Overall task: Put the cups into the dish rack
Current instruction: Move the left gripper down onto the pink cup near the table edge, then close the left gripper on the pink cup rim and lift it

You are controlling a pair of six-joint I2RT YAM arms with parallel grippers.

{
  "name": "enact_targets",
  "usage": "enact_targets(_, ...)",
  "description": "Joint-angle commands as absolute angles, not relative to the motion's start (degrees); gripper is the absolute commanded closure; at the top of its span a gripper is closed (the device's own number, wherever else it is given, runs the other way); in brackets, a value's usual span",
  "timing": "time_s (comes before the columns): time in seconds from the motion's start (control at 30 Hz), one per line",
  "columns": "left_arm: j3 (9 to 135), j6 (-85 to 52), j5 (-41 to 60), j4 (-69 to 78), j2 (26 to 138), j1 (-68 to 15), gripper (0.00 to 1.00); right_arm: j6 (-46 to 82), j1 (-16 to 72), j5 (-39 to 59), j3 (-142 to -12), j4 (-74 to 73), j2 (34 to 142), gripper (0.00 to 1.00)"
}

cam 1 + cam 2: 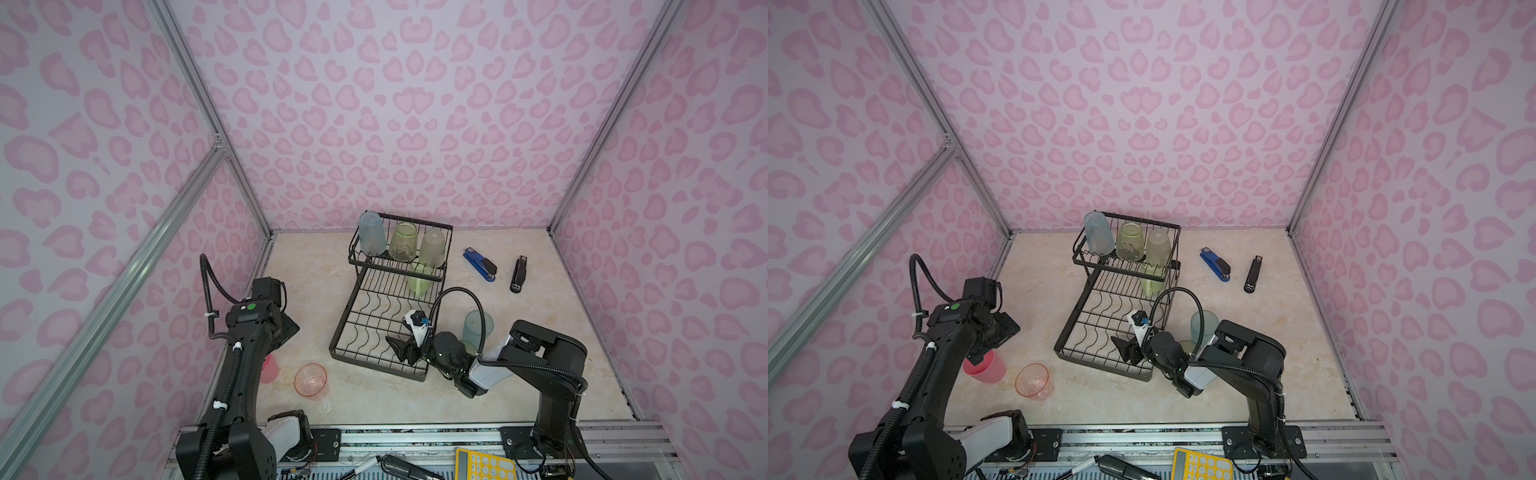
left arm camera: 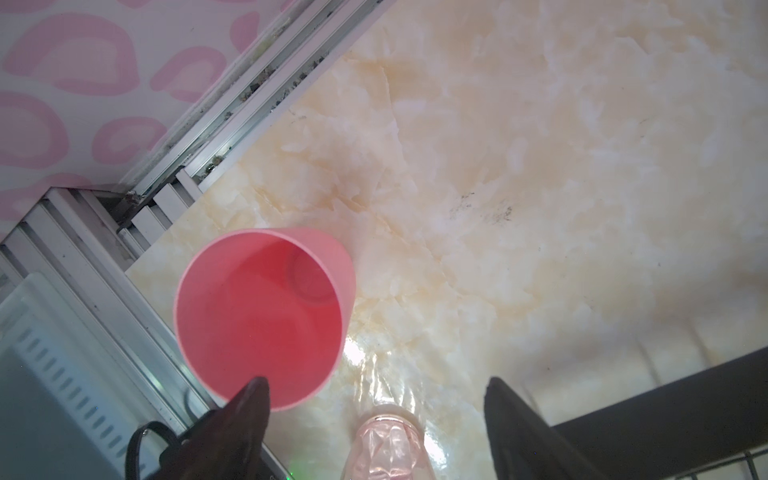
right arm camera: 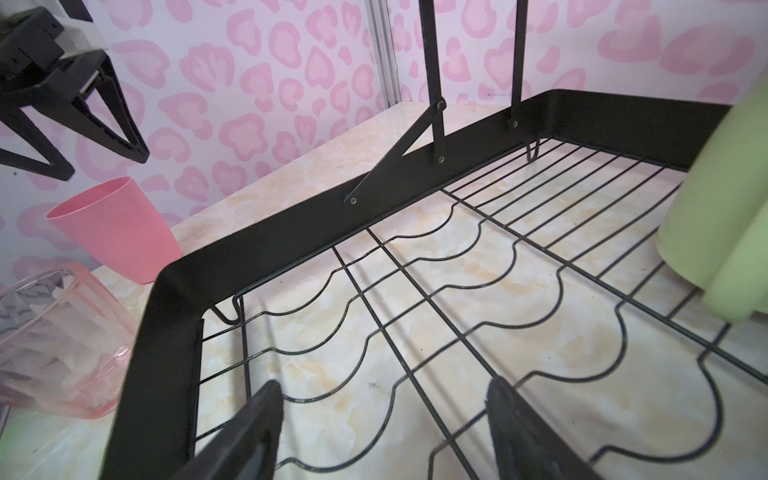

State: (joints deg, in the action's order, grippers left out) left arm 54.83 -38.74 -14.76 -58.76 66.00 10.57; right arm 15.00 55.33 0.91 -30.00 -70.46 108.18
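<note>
Four cups are in the dish rack (image 3: 291, 239) by our count. A blue tumbler (image 1: 372, 235), a green tumbler (image 1: 403, 243) and a beige tumbler (image 1: 433, 249) stand in the raised basket and look mouth-down. A pale-green mug (image 1: 419, 278) sits on the lower tray, partly under the basket.

Right claw (image 3: 382, 384): jaws spread, nothing between them, hovering over the near end of the lower tray. The mug is ahead of it, further along the tray, with the basket beyond that. All the wavy slots around this claw are free.

Left claw (image 2: 376, 384): jaws spread, holding nothing. The solid pink cup (image 2: 262, 316) stands upright just below it, and one fingertip (image 2: 257, 384) sits over its rim in the wrist view. We can't tell if it touches.

Three cups are left on the worktop (image 1: 374, 399):
- The solid pink cup.
- A translucent pink cup (image 1: 311, 380) between the two claws, just outside the rack's near corner.
- A translucent teal cup (image 1: 478, 328) behind the right claw, beside its arm.

A greenish shape (image 1: 1187, 346) by the right wrist may be one more cup, but it's too hidden to call.

We judge the job about half done, and the left claw looks set up for the solid pink cup. The blue stapler (image 1: 480, 264) and black stapler (image 1: 518, 275), well off past the right claw, aren't ours.
</note>
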Motion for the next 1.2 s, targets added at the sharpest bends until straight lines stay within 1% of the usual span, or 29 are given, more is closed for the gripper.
enact_targets(0.0, 53.29, -37.29, -12.97, -55.65, 66.14, 12.31, 0.18, 15.68, 55.33, 0.88, -30.10, -71.12, 109.23, 0.24)
enact_targets(0.23, 50.82, -35.27, -10.16, -52.43, 68.05, 15.52, 0.23, 14.30, 56.42, -0.16, -31.09, -68.93, 109.43, 0.25)
enact_targets(0.47, 48.86, -34.46, -9.40, -49.34, 70.95, 17.02, 0.33, 13.53, 57.05, -0.94, -31.99, -67.85, 109.93, 0.25)
enact_targets(0.53, 48.69, -34.41, -9.34, -48.62, 71.70, 17.40, 0.34, 13.44, 57.05, -1.12, -31.90, -67.84, 109.87, 0.25)
enact_targets(0.6, 48.66, -34.22, -9.45, -48.03, 72.46, 17.57, 0.41, 13.41, 57.11, -1.25, -31.82, -67.85, 109.80, 0.25)
enact_targets(0.73, 48.66, -34.28, -9.05, -47.07, 73.32, 17.69, 0.50, 13.40, 57.07, -1.32, -31.78, -67.94, 109.82, 0.26)
enact_targets(0.83, 48.77, -34.04, -9.16, -46.82, 73.65, 17.69, 0.66, 13.40, 57.07, -1.46, -31.74, -68.02, 109.72, 0.26)
enact_targets(0.93, 49.12, -33.67, -9.36, -47.03, 73.10, 17.67, 0.76, 13.40, 57.11, -1.63, -31.56, -68.20, 109.60, 0.26)
enact_targets(1.17, 49.31, -33.13, -9.20, -46.68, 70.97, 17.72, 0.88, 13.43, 57.06, -2.07, -31.20, -68.47, 109.38, 0.26)
